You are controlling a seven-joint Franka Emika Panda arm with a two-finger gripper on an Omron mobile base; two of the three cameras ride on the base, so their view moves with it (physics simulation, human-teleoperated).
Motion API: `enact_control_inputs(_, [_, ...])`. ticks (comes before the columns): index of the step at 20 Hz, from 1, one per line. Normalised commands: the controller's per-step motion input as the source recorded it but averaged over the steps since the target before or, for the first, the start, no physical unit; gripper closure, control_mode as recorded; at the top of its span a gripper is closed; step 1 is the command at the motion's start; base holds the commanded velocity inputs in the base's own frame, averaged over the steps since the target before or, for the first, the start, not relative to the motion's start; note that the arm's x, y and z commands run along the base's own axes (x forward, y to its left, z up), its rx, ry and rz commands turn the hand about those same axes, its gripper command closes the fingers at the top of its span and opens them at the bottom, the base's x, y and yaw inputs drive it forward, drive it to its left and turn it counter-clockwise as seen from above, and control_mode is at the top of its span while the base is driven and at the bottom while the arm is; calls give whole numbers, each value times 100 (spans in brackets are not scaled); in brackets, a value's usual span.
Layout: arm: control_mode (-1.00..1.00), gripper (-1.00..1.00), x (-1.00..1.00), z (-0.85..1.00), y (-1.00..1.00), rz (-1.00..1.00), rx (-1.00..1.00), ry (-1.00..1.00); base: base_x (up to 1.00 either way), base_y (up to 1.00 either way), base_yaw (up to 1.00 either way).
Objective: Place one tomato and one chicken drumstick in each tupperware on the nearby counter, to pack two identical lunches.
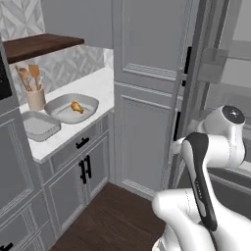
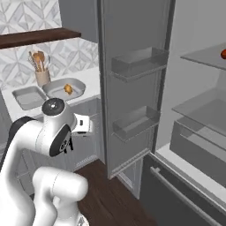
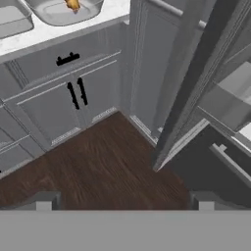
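Fridge door (image 2: 132, 88) stands open beside the counter (image 1: 93, 83), and my gripper (image 3: 125, 203) hangs low over the wood floor (image 3: 98, 166), jaws spread wide with nothing between them. I count two trays: the wider one (image 1: 59, 105) near the counter's front edge holds one drumstick (image 1: 76, 107), and the narrow one (image 1: 37, 128) just beside it, toward the counter's end, looks bare. I can see one tomato (image 2: 224, 54), red, on an upper fridge shelf at the far right. So by my reckoning both tomatoes and a second drumstick are still to go. For the next pick I want to swing toward the fridge interior, clear the door's edge and its two bins (image 2: 137, 62), then come at the tomato level with the shelf and close gently around its middle so it doesn't roll away. A crock (image 1: 35, 98) with utensils sits behind the trays; I'd keep well off it when placing.
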Motion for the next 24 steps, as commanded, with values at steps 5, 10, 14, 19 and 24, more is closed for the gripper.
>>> enact_control_inputs(5, [100,-100,0,0,0,0,0,0,-6,-69,-47])
enact_control_inputs(10, [100,-100,0,0,0,0,0,0,-5,-70,-47])
enact_control_inputs(14, [100,-100,0,0,0,0,0,0,0,-37,-51])
enact_control_inputs(19, [100,-100,0,0,0,0,0,0,9,-3,-52])
enact_control_inputs(24, [100,-100,0,0,0,0,0,0,54,23,-40])
